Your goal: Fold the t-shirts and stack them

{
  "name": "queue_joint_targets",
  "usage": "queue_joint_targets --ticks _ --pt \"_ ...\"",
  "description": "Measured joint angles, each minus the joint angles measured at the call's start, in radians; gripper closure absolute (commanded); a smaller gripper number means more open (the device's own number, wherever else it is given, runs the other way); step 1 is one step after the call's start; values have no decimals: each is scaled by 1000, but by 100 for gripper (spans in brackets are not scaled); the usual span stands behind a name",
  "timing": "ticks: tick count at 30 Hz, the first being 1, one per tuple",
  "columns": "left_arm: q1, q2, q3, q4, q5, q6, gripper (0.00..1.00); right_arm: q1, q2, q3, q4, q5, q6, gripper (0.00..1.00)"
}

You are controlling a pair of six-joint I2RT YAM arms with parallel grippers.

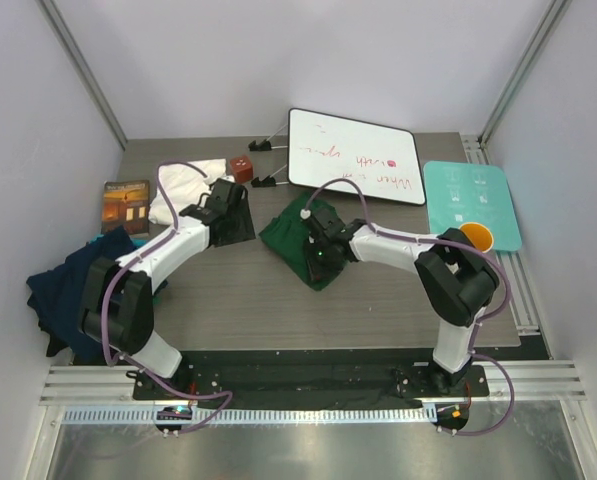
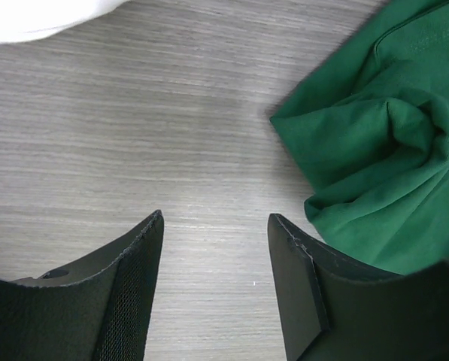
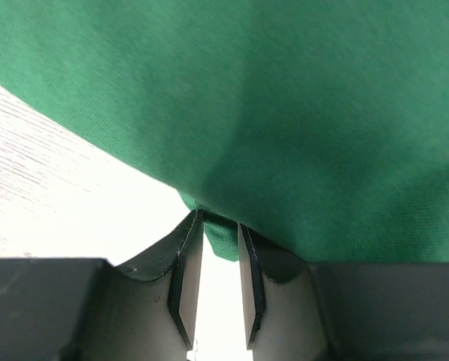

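A dark green t-shirt (image 1: 290, 238) lies crumpled in the middle of the table. My right gripper (image 1: 316, 258) is down at the shirt's near edge, shut on a fold of the green cloth (image 3: 284, 113), which fills the narrow gap between the fingertips (image 3: 219, 222). My left gripper (image 1: 244, 224) hovers open over bare table left of the green shirt (image 2: 382, 150), with nothing between its fingers (image 2: 215, 218). A cream-white t-shirt (image 1: 183, 188) lies bunched at the back left; its edge (image 2: 36, 19) shows in the left wrist view. A navy blue t-shirt (image 1: 68, 285) is heaped at the table's left edge.
A small brown book (image 1: 125, 203) lies next to the white shirt. A little brown block (image 1: 242, 167) and a whiteboard (image 1: 353, 155) sit at the back. A teal board (image 1: 470, 203) lies at the right with an orange cup (image 1: 476, 238) on its near edge.
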Motion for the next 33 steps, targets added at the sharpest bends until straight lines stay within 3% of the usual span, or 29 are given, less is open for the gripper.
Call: queue_joint_targets --ticks 7,16,24,33 --pt "0 -32 -29 1 3 -3 42 47 -106 -122 3 8 42 69" --pt "-8 -96 -105 3 25 -24 41 98 -390 -317 -74 4 110 64" --pt "-24 -188 -184 15 89 -58 40 99 -605 -190 -166 90 118 60" --pt "-77 -222 -233 74 193 -111 40 99 -544 -116 -207 235 74 60"
